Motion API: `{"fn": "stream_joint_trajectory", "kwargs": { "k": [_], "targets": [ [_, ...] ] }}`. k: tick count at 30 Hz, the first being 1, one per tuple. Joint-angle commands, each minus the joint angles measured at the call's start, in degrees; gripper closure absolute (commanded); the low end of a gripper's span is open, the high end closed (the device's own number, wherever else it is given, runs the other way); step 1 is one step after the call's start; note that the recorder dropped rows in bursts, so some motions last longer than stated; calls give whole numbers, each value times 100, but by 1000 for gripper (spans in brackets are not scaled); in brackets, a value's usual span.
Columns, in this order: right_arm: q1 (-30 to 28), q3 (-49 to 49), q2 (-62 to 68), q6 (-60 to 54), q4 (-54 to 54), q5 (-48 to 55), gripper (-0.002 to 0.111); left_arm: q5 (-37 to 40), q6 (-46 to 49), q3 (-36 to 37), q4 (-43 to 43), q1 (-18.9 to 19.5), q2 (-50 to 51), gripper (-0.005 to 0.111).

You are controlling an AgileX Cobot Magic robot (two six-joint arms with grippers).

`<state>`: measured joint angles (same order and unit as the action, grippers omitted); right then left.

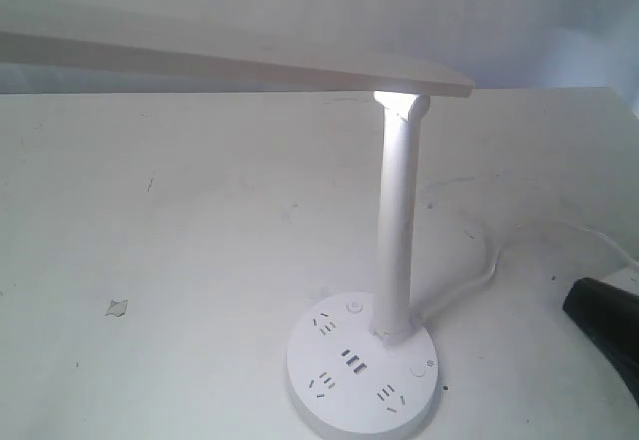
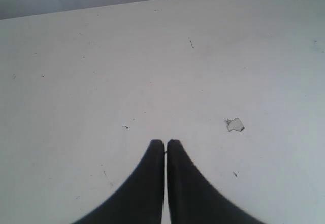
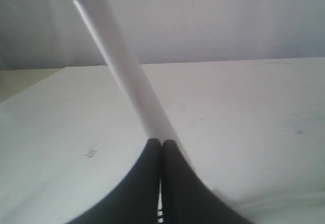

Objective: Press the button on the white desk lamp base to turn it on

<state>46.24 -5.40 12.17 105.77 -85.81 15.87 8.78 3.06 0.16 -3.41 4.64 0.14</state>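
The white desk lamp stands at the front of the table, its round base (image 1: pixel 349 375) showing dark socket slots, central USB ports and two small buttons, one (image 1: pixel 353 308) beside the pole and one (image 1: pixel 419 369) near the right rim. Its pole (image 1: pixel 396 230) rises to the long flat head (image 1: pixel 240 61), and a bright glow shows under the hinge. My right gripper (image 1: pixel 571 302) is a black shape at the right edge, clear of the base; in its wrist view it (image 3: pixel 161 142) is shut and empty, with the pole (image 3: pixel 122 66) just beyond the fingertips. My left gripper (image 2: pixel 165 142) is shut over bare table.
A white cord (image 1: pixel 489 260) curves from behind the base toward the right edge. A small grey chip (image 1: pixel 117 307) marks the white tabletop on the left, and the same chip (image 2: pixel 234 125) lies beside the left gripper. The table's back edge meets a pale wall.
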Motion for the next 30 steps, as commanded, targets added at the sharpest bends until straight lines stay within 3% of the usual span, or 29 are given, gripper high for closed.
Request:
{"fn": "stream_joint_trajectory", "kwargs": {
  "k": [1, 9, 14, 18, 21, 25, 30],
  "targets": [
    [-1, 45, -56, -71, -140, -501, 108, -16, -12, -16, -43, 0, -14, 106],
    [-1, 76, -56, -58, -116, 109, 108, -16, -12, -16, -43, 0, -14, 106],
    [-1, 173, -56, -58, 358, -378, 108, -16, -12, -16, -43, 0, -14, 106],
    [-1, 540, -56, -1063, 164, -1494, 108, -16, -12, -16, -43, 0, -14, 106],
    [-88, 540, -91, -1317, 135, -1620, 108, -16, -12, -16, -43, 0, -14, 106],
    [-938, 540, -142, -1408, 39, -1790, 108, -16, -12, -16, -43, 0, -14, 106],
    [-2552, 540, -216, -1666, -58, -2737, 108, -16, -12, -16, -43, 0, -14, 106]
  ]
}}
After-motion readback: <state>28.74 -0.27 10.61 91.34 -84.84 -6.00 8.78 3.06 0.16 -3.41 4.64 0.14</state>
